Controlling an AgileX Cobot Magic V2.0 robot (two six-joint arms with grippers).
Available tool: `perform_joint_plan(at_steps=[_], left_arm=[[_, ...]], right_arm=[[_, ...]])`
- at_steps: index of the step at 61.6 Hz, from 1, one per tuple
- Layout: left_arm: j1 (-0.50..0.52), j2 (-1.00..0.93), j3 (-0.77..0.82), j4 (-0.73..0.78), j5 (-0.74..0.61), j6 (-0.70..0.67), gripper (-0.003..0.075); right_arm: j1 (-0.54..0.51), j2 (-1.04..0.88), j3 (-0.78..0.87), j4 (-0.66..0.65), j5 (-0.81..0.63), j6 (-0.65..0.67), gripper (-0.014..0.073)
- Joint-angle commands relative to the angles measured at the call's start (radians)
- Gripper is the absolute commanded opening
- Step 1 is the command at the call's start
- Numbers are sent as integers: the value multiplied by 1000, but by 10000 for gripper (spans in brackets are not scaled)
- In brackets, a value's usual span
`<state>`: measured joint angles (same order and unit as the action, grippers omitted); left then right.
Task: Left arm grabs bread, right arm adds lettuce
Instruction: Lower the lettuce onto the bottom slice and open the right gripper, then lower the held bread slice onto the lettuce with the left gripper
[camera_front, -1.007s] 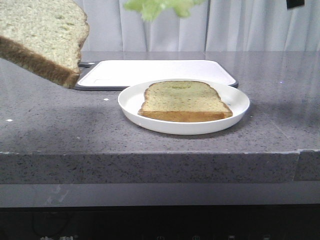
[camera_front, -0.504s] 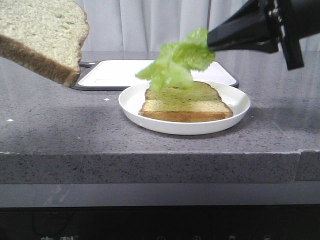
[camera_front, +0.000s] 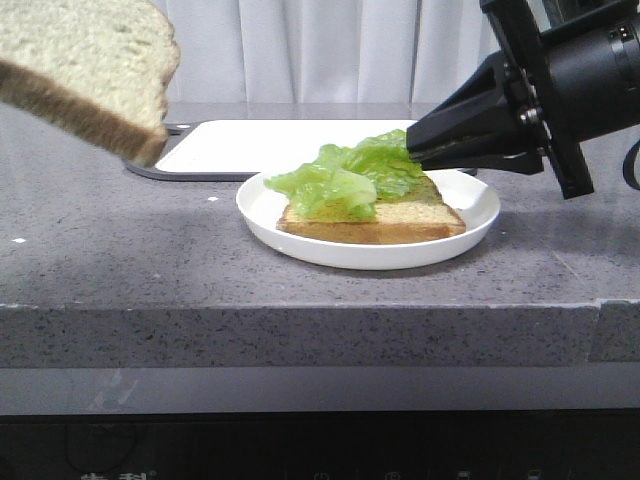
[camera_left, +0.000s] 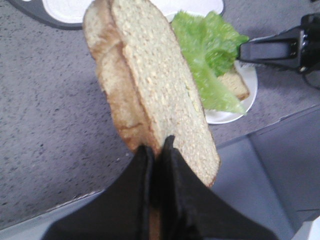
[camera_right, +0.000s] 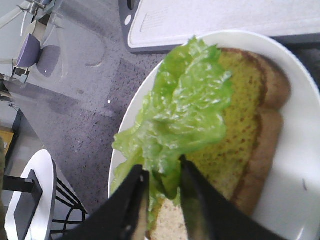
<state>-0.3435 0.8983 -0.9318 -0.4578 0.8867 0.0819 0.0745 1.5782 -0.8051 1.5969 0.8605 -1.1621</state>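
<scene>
Laying the lettuce: that looks to be the step in hand

Spanning the frame, grey speckled stone counter (camera_front: 120, 270), with flat white cutting board (camera_front: 300, 142) at upper centre

Sitting at frame centre, round white plate (camera_front: 470, 215) bearing the thinner flat slice of bread (camera_front: 420, 215)

Hanging clear of the counter at upper left, thick square slice of pale bread with brown crust (camera_front: 85, 70), pinched by its crust between the closed black fingers of the left gripper (camera_left: 156, 150)

Reaching in from the right, black tapered right gripper (camera_right: 162, 175), fingers nearly closed and pinching the ruffled light-green lettuce leaf (camera_front: 345, 178), draped over the plated slice

Next, probably: parting those fingers, lifting away without dragging the leaf, then bringing the held slice over
</scene>
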Motion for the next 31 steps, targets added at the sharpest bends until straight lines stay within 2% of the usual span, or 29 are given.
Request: perform_joint_plan(at_steps=[1,6,14,31], left_arm=[[1,-10,-25,-91,-110,15,-20],[1,2,-25,-172,-137,85,-20],[1,48,-25,-330,-149,203,-20],[1,241,-25,-780,-139,584,-20]], right_arm=[[-14,-49,-26,20,53,-15,370],[-34,-75,-26,-31,53,-15,410],[-82,-149,-26,-152,53,18,407],[-131,-381,-26,-321,130,149,407]])
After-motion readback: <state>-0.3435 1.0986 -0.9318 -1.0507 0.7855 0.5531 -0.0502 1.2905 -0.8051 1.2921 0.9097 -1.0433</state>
